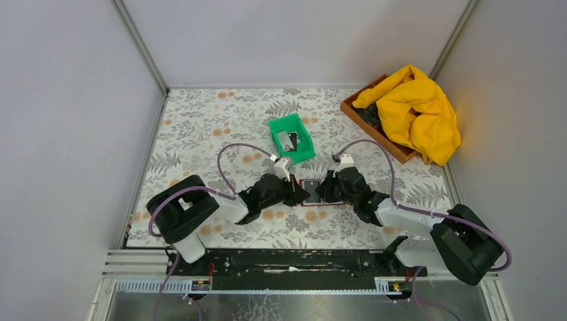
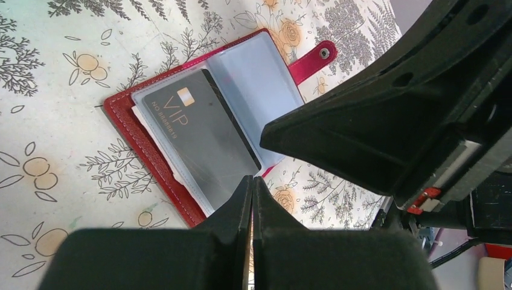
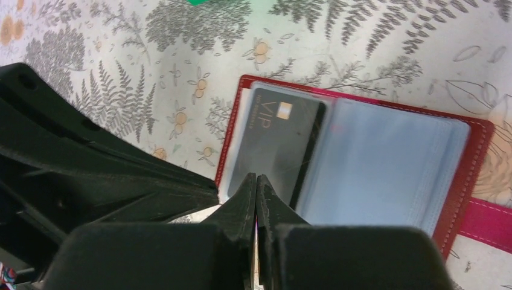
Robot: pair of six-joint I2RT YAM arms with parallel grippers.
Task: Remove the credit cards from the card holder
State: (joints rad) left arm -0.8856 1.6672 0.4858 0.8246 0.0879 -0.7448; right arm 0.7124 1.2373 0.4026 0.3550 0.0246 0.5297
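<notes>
The card holder lies open near the middle of the floral surface, with the green bin at about 12 o'clock from it and a wooden tray under a yellow cloth out at 2 o'clock. A pale card and a darker one appear to lie in the bin already.

The left end effector has its fingers pressed together, tips at the near edge of the red cover, with nothing visible between them. The right end effector is also closed, its tips meeting at the near edge of the black card. Whether that edge is nipped between them cannot be told.

The step in hand looks to be drawing this card from its clear sleeve. To do it well, the left arm should pin the cover flat. The right should catch only the card, not the sleeve film, and pull along the sleeve's opening so the holder does not drag or fold.

The card reads "VIP" beside a small gold chip. Below it is a line beginning "NO", with digits too fine to read surely.
</notes>
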